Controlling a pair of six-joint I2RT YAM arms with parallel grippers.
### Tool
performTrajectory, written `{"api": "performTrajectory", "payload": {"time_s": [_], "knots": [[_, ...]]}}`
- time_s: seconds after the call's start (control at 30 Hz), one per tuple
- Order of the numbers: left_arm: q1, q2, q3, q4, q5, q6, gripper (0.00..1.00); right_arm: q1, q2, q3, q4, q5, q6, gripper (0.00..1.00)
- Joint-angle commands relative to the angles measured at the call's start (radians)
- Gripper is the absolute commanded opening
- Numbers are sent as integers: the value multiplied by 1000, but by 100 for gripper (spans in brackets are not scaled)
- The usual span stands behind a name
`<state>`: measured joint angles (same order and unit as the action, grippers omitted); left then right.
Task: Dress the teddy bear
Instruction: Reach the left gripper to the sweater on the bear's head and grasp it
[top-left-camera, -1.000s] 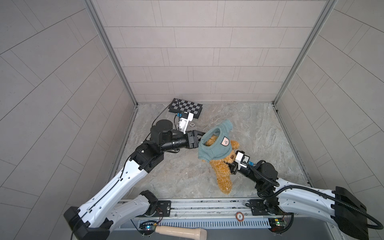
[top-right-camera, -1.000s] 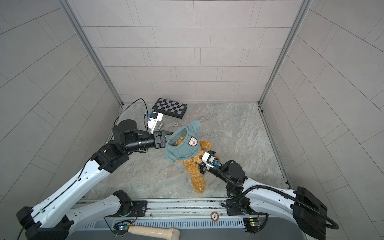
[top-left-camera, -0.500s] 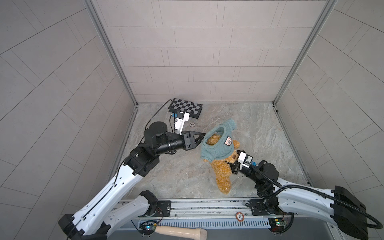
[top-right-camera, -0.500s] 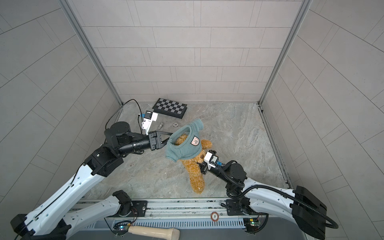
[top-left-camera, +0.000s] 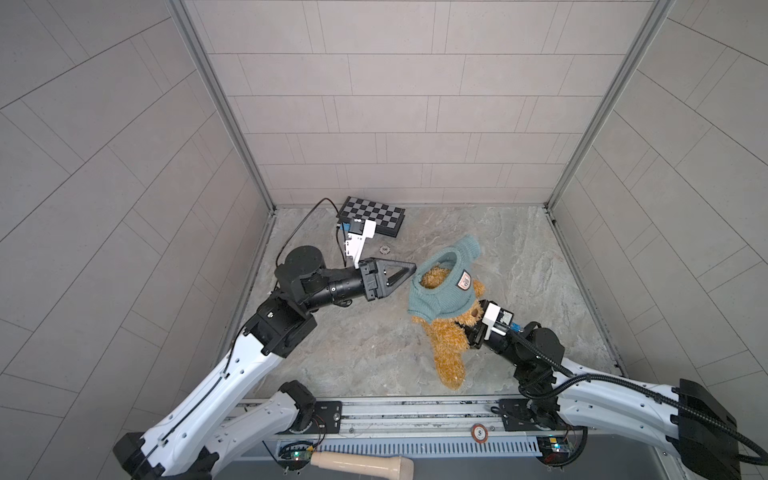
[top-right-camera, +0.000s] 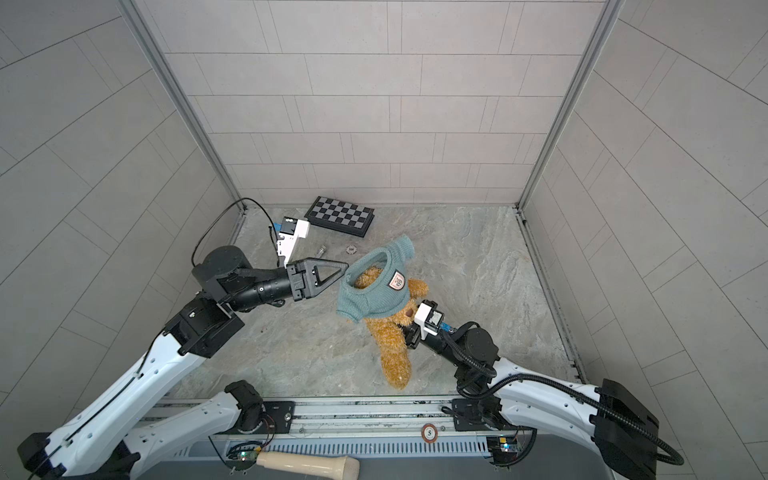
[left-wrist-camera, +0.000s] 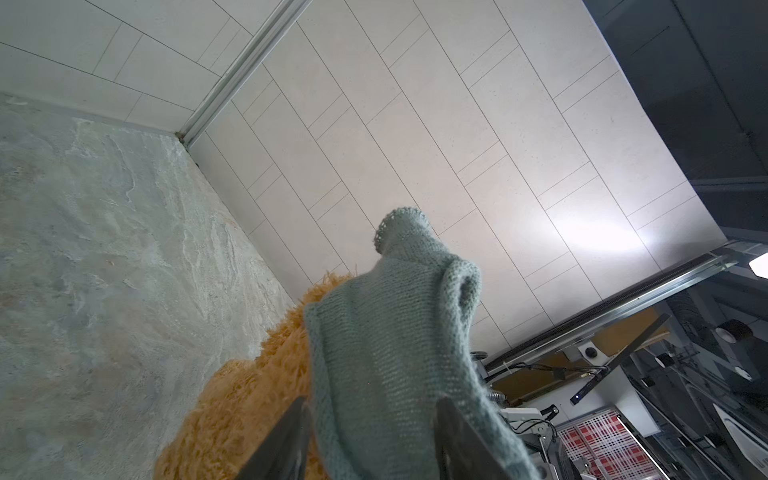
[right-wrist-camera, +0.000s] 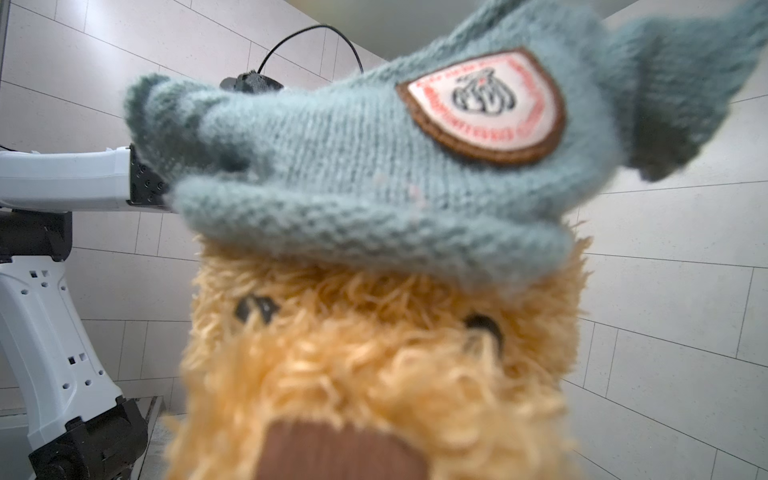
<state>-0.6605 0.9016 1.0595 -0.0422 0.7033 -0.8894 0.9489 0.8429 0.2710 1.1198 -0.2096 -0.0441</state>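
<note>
Much bare floor beside teddy bear

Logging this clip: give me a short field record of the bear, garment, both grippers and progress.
teddy bear: golden-brown plush, head inside the sweater, eyes just below its hem
sweater: teal knit with a badge, over the head only, body bare
left gripper: open, jaws either side of the sweater's edge
right gripper: shut, buried in the fur below the sweater, apparently holding the bear
clutter: checkerboard at the back, small round token near it
progress: dressing unfinished
</note>
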Motion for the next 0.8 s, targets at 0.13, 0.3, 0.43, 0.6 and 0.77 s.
{"api": "performTrajectory", "payload": {"time_s": [0.13, 0.3, 0.43, 0.6, 0.77], "knots": [[-44, 22, 11, -10, 0, 37, 46, 5, 22, 44, 71, 6, -8, 0], [-52, 36, 8, -4, -10, 42, 30, 6, 27, 55, 71, 0, -10, 0], [-75, 55, 16, -30, -25, 65, 13, 6, 33, 57, 78, 7, -13, 0], [-102, 65, 13, -52, -38, 87, 0, 5, 53, 56, 103, 36, -13, 0], [-111, 83, 35, -239, -90, 187, 0, 5, 61, 43, 158, 46, -9, 0]]}}
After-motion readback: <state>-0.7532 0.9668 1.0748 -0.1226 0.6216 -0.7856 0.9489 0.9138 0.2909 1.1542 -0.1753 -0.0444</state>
